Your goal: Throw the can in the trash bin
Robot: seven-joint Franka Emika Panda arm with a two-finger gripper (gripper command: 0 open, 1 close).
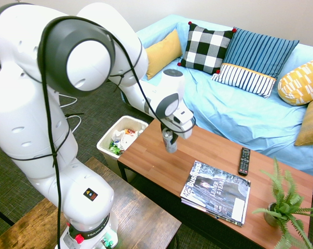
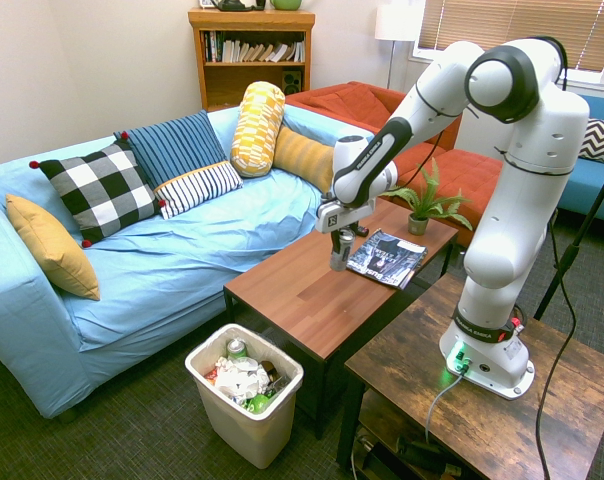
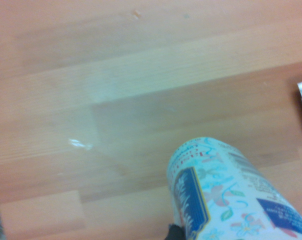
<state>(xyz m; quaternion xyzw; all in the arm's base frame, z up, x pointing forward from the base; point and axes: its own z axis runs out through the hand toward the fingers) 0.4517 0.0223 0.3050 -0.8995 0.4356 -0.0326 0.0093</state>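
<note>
The can (image 1: 170, 148) is a small white drink can, held upright over the left end of the wooden coffee table (image 1: 151, 168). My gripper (image 1: 169, 142) is shut on the can from above. The second exterior view shows the gripper (image 2: 339, 254) and the can (image 2: 337, 264) at or just above the table top (image 2: 302, 295). In the wrist view the can (image 3: 226, 200) shows white with blue print. The trash bin (image 1: 105, 141) is a white plastic bin on the floor by the table's end, holding crumpled paper and other rubbish (image 2: 244, 430).
A magazine (image 1: 216, 192) lies on the table near the can, with a black remote (image 1: 244, 161) and a potted plant (image 1: 283, 207) beyond it. A light blue sofa (image 1: 239, 111) with several cushions runs along the table's far side.
</note>
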